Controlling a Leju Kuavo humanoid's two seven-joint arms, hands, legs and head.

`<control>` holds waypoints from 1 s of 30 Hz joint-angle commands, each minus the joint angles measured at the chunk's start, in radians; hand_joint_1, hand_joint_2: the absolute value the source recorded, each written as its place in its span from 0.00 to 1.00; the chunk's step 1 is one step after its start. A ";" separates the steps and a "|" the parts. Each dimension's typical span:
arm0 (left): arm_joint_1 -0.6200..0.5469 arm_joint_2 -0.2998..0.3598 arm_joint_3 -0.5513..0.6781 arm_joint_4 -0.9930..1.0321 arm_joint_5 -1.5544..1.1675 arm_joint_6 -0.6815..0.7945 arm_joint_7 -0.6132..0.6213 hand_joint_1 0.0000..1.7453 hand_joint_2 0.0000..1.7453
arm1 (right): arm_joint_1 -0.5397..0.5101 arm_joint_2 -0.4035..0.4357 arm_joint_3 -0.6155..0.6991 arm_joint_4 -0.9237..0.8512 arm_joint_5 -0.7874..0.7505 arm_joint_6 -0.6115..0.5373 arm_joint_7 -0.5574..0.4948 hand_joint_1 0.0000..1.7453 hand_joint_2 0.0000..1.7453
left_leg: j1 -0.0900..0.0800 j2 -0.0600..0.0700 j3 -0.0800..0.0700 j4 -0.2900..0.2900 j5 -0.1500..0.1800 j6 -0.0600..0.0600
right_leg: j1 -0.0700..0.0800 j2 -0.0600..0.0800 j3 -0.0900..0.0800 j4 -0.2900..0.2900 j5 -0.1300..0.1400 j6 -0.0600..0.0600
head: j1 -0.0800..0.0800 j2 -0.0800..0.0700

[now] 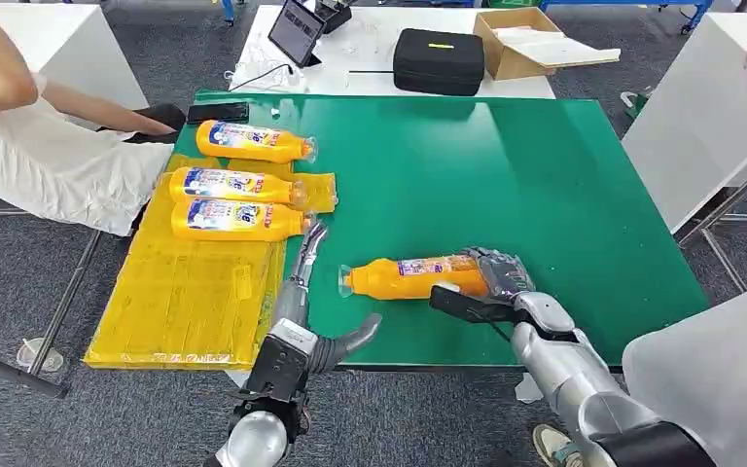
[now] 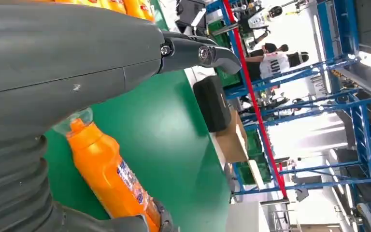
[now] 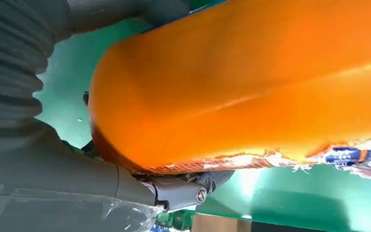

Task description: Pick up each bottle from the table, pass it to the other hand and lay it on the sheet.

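My right hand (image 1: pixel 494 282) grips the base end of an orange bottle (image 1: pixel 413 276), held sideways just over the green table (image 1: pixel 545 195), its clear cap toward my left hand. In the right wrist view the bottle (image 3: pixel 251 82) is wrapped by that hand (image 3: pixel 43 159). My left hand (image 1: pixel 309 292) is open beside the cap, fingers stretched toward the yellow sheet (image 1: pixel 185 311). The left wrist view has the bottle (image 2: pixel 108 179) just beyond the left hand (image 2: pixel 77 63). Two bottles (image 1: pixel 235 185) (image 1: pixel 240 220) lie on the sheet's far part, and a third (image 1: pixel 253 141) at its far edge.
A person in white (image 1: pixel 49 156) sits at the left, one arm reaching to the table's far left corner by a black phone (image 1: pixel 218 112). Behind stands a white table with a tablet (image 1: pixel 297 31), a black case (image 1: pixel 439 61) and a cardboard box (image 1: pixel 520 44).
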 commanded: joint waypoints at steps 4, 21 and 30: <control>0.032 0.008 0.060 -0.007 0.218 -0.022 -0.084 0.00 1.00 | 0.175 0.036 -0.119 -0.026 -0.255 -0.031 -0.265 1.00 1.00 | 0.001 -0.003 0.001 -0.003 0.000 0.000 | 0.001 -0.004 0.012 -0.004 0.000 -0.002 | 0.000 0.000; 0.276 0.020 0.231 -0.303 0.390 -0.039 -0.147 0.00 1.00 | 0.388 0.166 -0.321 -0.526 -0.651 -0.167 -0.385 1.00 1.00 | 0.001 0.003 -0.017 0.001 -0.002 -0.001 | 0.001 0.001 -0.005 0.003 -0.002 -0.004 | 0.000 0.000; 0.185 0.072 0.128 -0.109 0.665 -0.204 -0.044 0.00 1.00 | 0.429 0.212 -0.098 -0.631 -0.658 -0.042 -0.412 1.00 1.00 | 0.001 0.001 -0.019 -0.001 0.000 -0.002 | 0.001 0.000 -0.008 0.001 0.000 -0.003 | 0.000 0.000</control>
